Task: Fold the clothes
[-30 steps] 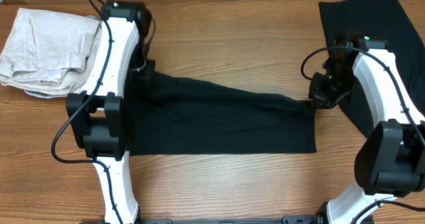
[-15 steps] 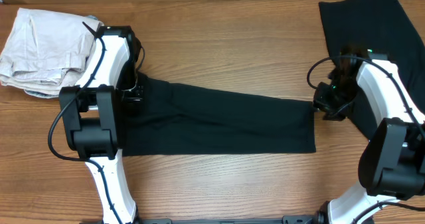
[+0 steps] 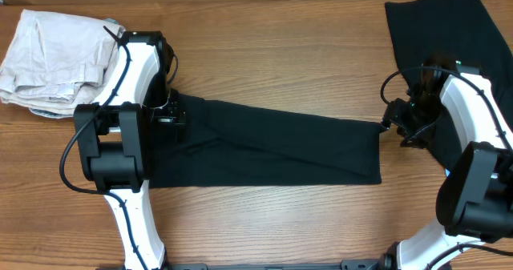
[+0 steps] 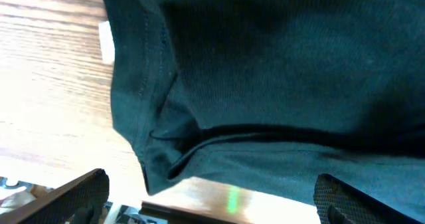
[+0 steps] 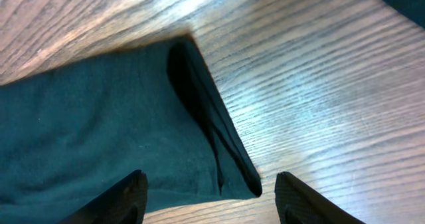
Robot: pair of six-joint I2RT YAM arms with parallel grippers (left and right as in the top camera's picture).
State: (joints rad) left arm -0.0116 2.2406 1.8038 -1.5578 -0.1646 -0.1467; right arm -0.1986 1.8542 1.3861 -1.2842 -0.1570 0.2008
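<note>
The clothes I am handling, a black T-shirt (image 3: 272, 146), lie folded into a long band across the middle of the table. My left gripper (image 3: 171, 114) hovers over its left end. In the left wrist view the left gripper (image 4: 212, 207) stands wide open with the fabric (image 4: 279, 71) and a small white tag (image 4: 105, 41) just beyond its fingertips. My right gripper (image 3: 394, 126) sits at the band's right end. In the right wrist view the right gripper (image 5: 207, 201) is open, and the folded corner (image 5: 219, 161) lies loose between the fingers (image 5: 302, 201), untouched.
Another black garment (image 3: 437, 38) lies at the back right, partly under my right arm. A crumpled pale cloth pile (image 3: 56, 58) sits at the back left. Bare wooden tabletop (image 3: 272, 54) stretches behind and in front of the shirt.
Both grippers have opened and let go of the shirt's ends. The right gripper has backed slightly to the right, and the shirt's top edge has settled flat.
</note>
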